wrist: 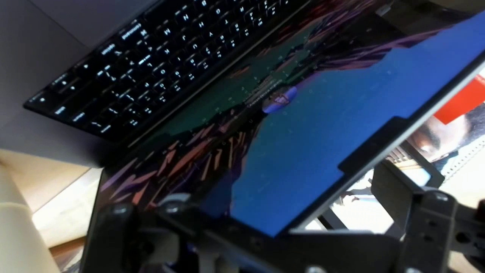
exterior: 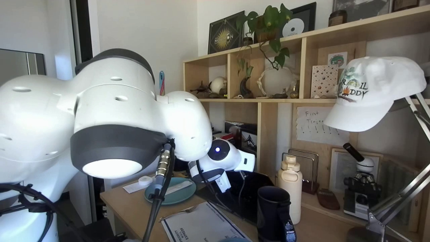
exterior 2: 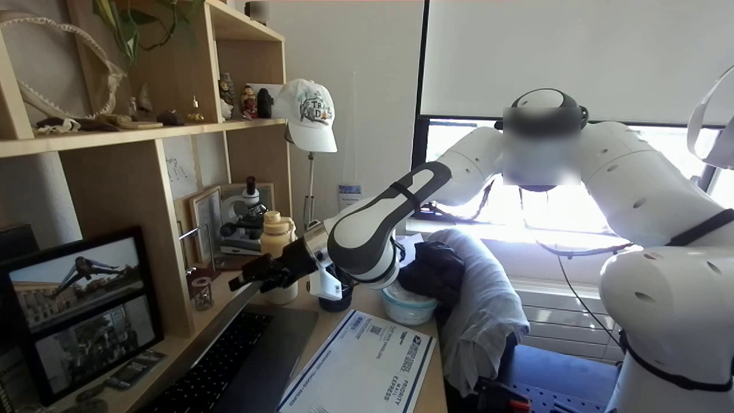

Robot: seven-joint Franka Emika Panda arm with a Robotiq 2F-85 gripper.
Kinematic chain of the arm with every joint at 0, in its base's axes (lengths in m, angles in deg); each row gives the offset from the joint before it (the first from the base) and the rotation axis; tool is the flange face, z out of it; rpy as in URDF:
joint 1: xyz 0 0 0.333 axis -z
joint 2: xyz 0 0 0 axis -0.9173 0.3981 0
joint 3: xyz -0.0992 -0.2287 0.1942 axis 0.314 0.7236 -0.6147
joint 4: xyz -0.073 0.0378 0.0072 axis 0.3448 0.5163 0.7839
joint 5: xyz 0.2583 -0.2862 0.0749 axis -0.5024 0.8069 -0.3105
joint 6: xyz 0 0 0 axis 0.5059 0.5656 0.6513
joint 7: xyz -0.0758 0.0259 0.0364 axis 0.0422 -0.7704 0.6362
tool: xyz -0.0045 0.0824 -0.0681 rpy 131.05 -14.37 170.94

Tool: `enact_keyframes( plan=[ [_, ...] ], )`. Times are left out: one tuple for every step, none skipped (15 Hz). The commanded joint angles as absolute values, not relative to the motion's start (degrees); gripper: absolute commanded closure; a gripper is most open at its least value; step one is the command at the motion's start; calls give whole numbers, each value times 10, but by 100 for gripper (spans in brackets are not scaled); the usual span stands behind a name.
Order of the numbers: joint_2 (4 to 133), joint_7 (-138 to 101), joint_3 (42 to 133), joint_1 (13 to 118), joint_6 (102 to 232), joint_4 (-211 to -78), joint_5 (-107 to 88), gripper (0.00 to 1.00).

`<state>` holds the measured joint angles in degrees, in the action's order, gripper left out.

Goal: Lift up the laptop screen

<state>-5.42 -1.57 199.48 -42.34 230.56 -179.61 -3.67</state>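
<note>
The laptop screen (wrist: 288, 144) is raised and lit, with a blue and dark rocky picture, in the wrist view. The keyboard (wrist: 151, 72) lies at its lower edge. In an exterior view the screen (exterior 2: 234, 314) shows nearly edge-on as a thin slanted strip above the keyboard; it is dark in an exterior view (exterior: 257, 190). My gripper (wrist: 284, 206) is open, its fingers spread around the lid's upper corner, one on the display side and one beyond the edge. Whether they touch the lid, I cannot tell. The gripper (exterior 2: 246, 279) is at the strip's upper end.
A white mail envelope (exterior 2: 367, 361) lies in front of the laptop. A black cup (exterior: 272, 208) and a cream bottle (exterior: 290, 190) stand at one side of it. A teal plate (exterior: 174, 196) lies at the other. A picture frame (exterior 2: 80, 312) and shelves stand behind.
</note>
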Motion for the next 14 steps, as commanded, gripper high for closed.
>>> enact_keyframes(
  plan=[
    [-76,14,1982,-447,2314,-1762,-16,0],
    [-77,21,1983,-452,2314,-1757,-10,0],
    [-80,25,1982,-455,2314,-1754,-5,0],
    [-82,32,1983,-459,2314,-1748,0,0],
    [-84,34,1982,-463,2314,-1744,4,0],
    [-85,39,1983,-467,2314,-1740,7,0],
    [-86,42,1982,-470,2314,-1735,11,0],
    [-88,46,1981,-473,2314,-1730,15,0],
    [-88,48,1981,-475,2313,-1726,17,0],
    [-89,48,1980,-478,2313,-1722,17,0],
    [-90,48,1979,-479,2313,-1720,18,0],
    [-91,48,1978,-480,2314,-1717,19,0],
    [-92,49,1976,-481,2314,-1715,20,0],
    [-93,50,1975,-481,2314,-1713,22,0]
  ],
)
